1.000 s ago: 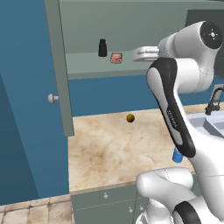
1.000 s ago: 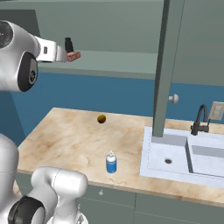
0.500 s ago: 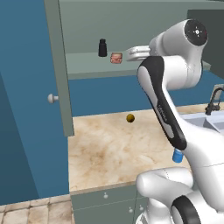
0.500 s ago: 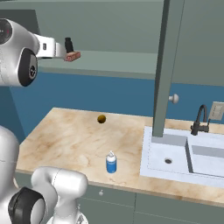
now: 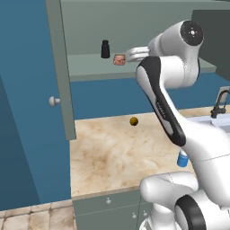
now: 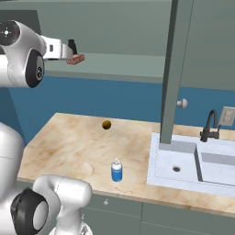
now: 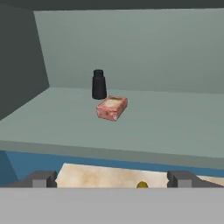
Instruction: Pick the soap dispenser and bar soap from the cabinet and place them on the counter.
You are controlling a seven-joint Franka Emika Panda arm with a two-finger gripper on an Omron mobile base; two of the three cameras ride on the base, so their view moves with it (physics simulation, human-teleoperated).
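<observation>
Pinkish-red block with a paler top face: the bar soap (image 7: 112,108), lying flat on the inner shelf of the grey-green cabinet (image 5: 134,69), just in front of a small black bottle (image 7: 99,85) and apart from it. Blue bottle with white pump: the soap dispenser (image 6: 116,170), standing upright on the beige marble counter (image 6: 69,147), near its front edge and to the left of the pale sink (image 6: 202,163); that half of the task reads as done. Dark-yellow ball (image 6: 106,124): resting on the counter nearer the blue back wall, no part of the job. Cabinet door (image 5: 58,72): swung open, round pale knob facing out. Gripper (image 7: 112,179): spread wide and empty, level with the shelf edge, pointed into the cabinet with the bar soap ahead of it and roughly centred between the tips; from the left base view the hand sits just beside the soap, not touching. Step in hand, by judgement: the reach for the second item. Next move, by judgement: advance over the shelf until the fingers straddle the block, staying low enough to catch so flat a thing, close on its sides, and keep clear of the black bottle behind. Then lift out past the shelf lip and down to bare counter.
</observation>
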